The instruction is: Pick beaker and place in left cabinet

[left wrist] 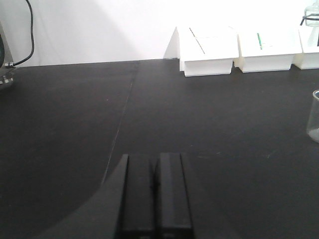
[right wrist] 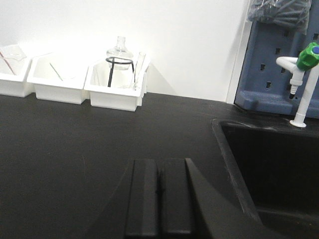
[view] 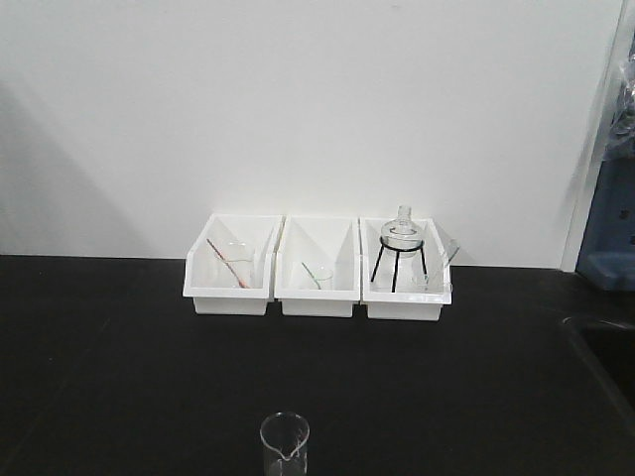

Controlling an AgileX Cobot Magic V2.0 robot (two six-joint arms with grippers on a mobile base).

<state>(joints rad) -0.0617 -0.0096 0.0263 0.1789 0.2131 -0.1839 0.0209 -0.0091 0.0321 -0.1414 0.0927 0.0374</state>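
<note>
The beaker (view: 285, 443), small, clear and spouted, stands upright on the black bench at the bottom middle of the front view. Its side also shows at the right edge of the left wrist view as the beaker (left wrist: 314, 115). My left gripper (left wrist: 153, 158) is shut and empty, low over the bench, well left of the beaker. My right gripper (right wrist: 159, 162) is likewise shut with nothing in it, over bare bench left of the sink. The left cabinet is out of view.
Three white bins (view: 317, 266) line the back wall; the right one holds a glass flask on a black tripod (view: 400, 248), the others beakers with coloured rods. A black sink (right wrist: 271, 164) with a green-capped tap (right wrist: 305, 82) lies right. A blue pegboard rack (right wrist: 279, 64) stands behind it.
</note>
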